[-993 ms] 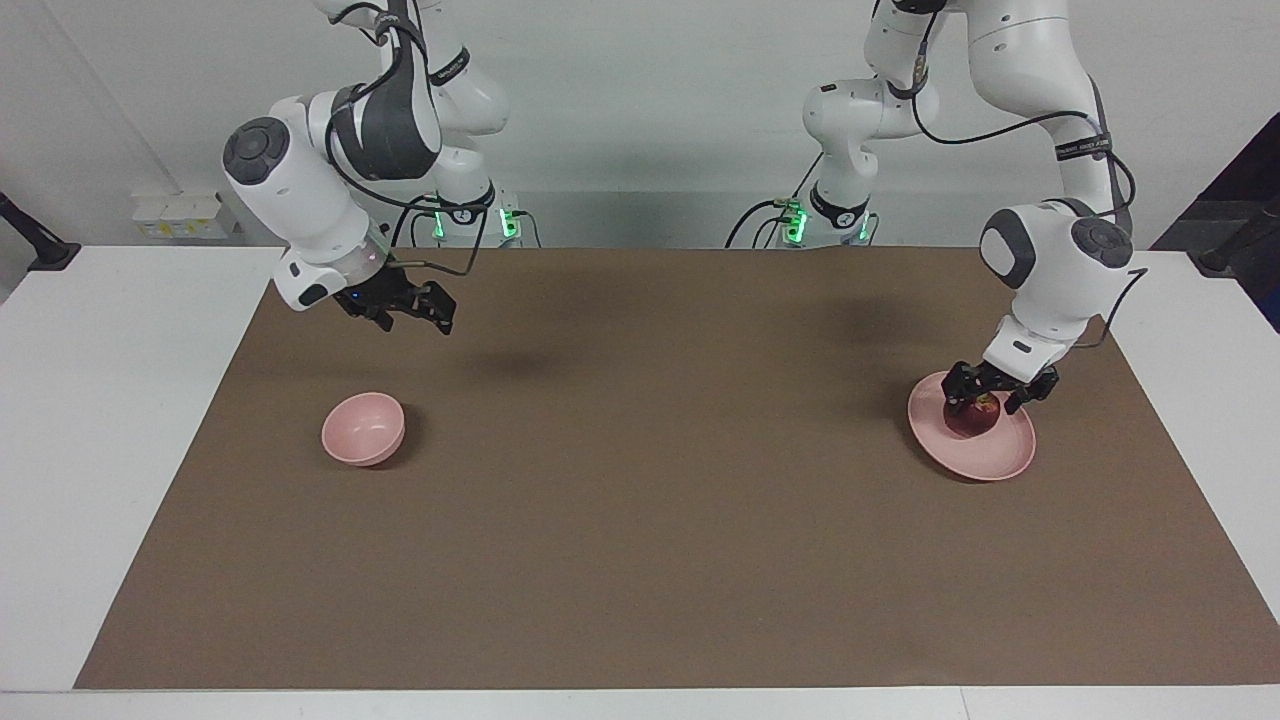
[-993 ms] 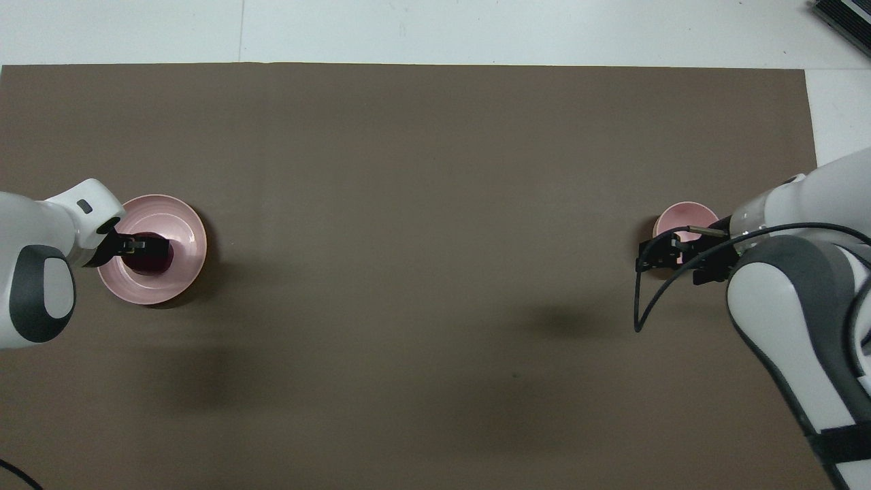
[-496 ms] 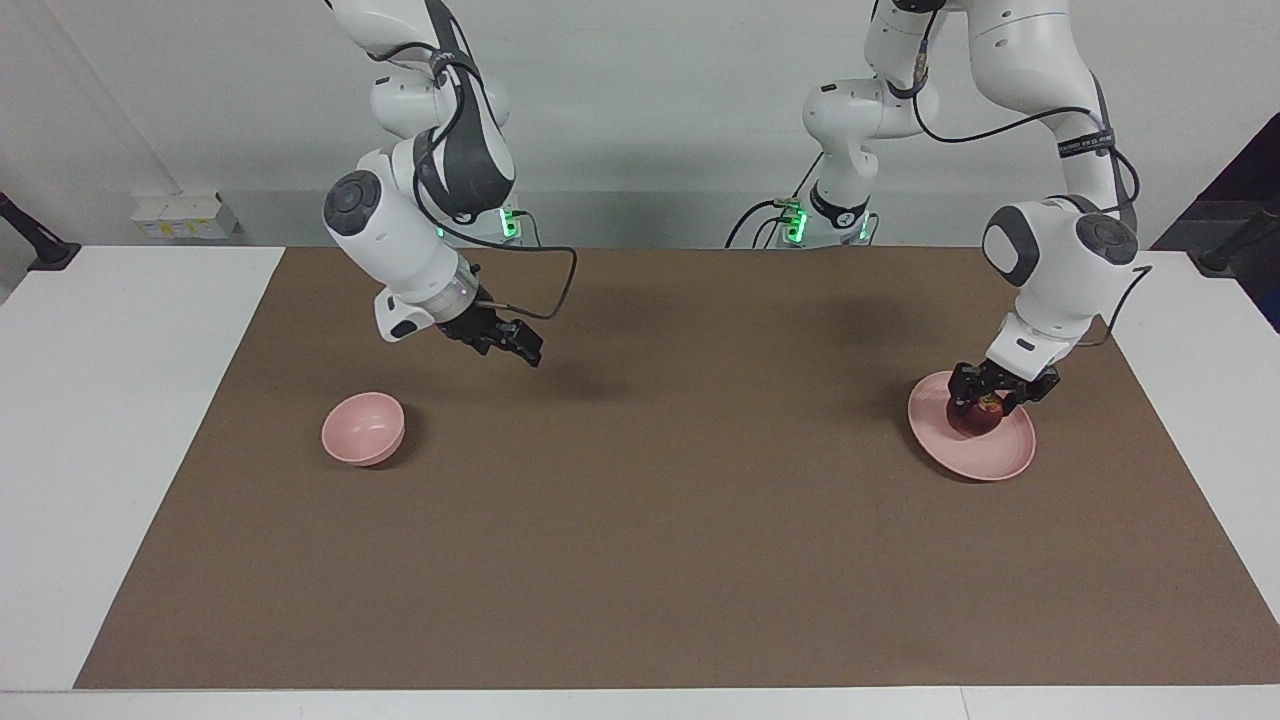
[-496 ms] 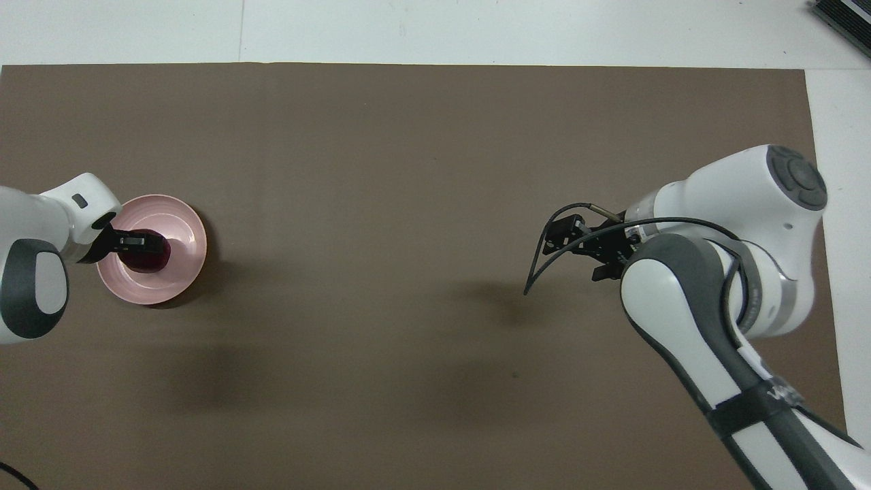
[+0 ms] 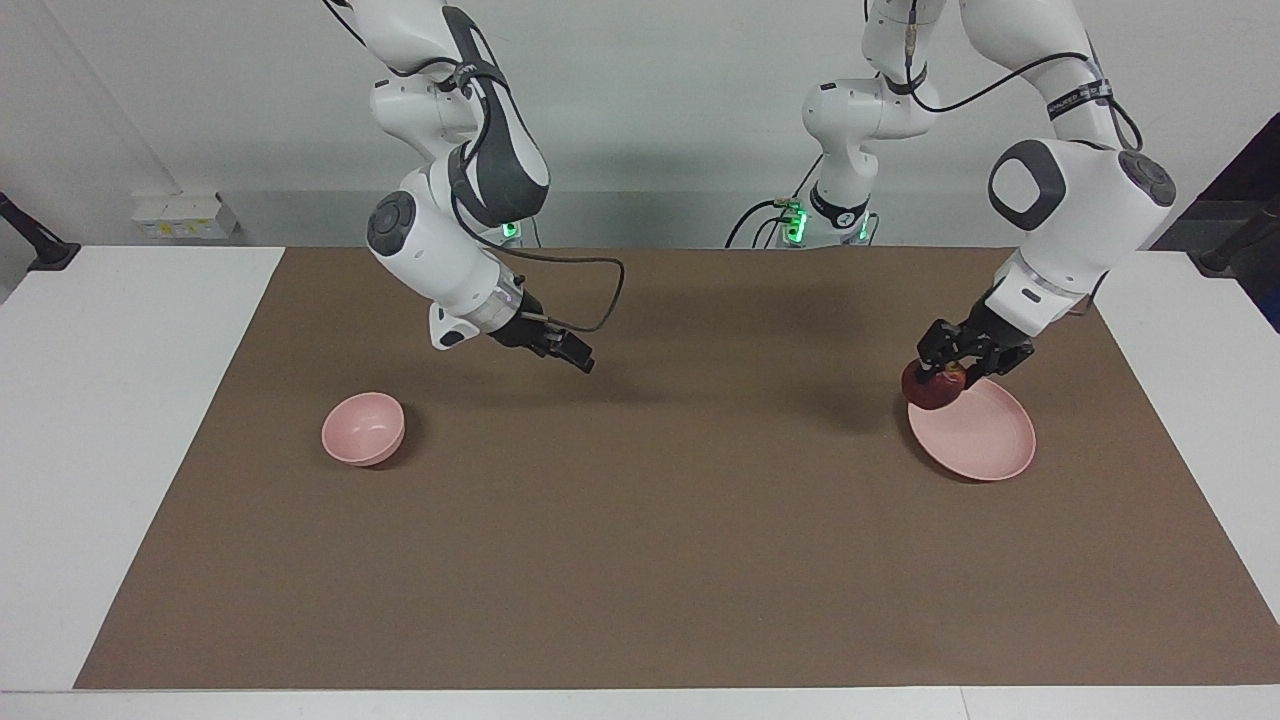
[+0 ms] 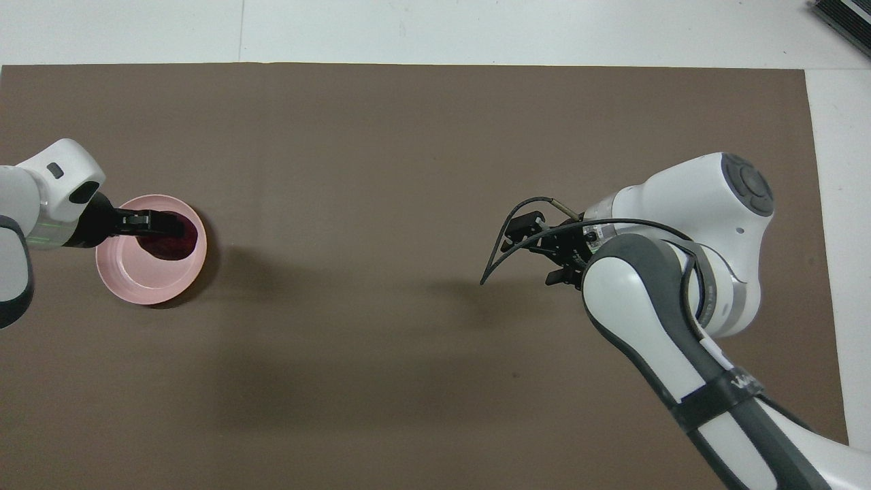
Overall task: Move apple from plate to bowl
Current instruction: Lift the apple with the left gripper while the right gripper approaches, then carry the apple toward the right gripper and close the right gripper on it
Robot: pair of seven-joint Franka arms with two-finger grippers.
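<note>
The dark red apple (image 5: 930,390) is held in my left gripper (image 5: 942,376), which is shut on it. It hangs well above the pale pink plate (image 5: 985,445), at the plate's edge toward the table's middle. In the overhead view the apple (image 6: 171,237) and the left gripper (image 6: 158,227) cover part of the plate (image 6: 133,282). The small pink bowl (image 5: 363,428) stands empty toward the right arm's end; the right arm hides it in the overhead view. My right gripper (image 5: 578,360) hangs over bare mat between the bowl and the table's middle, and it also shows in the overhead view (image 6: 527,228).
A brown mat (image 5: 640,560) covers most of the white table (image 5: 110,450). A black cable loops off the right wrist (image 5: 600,290).
My left gripper has lifted the apple off the plate and carried it up toward the table's middle. My right arm has swung from beside the bowl toward the middle.
</note>
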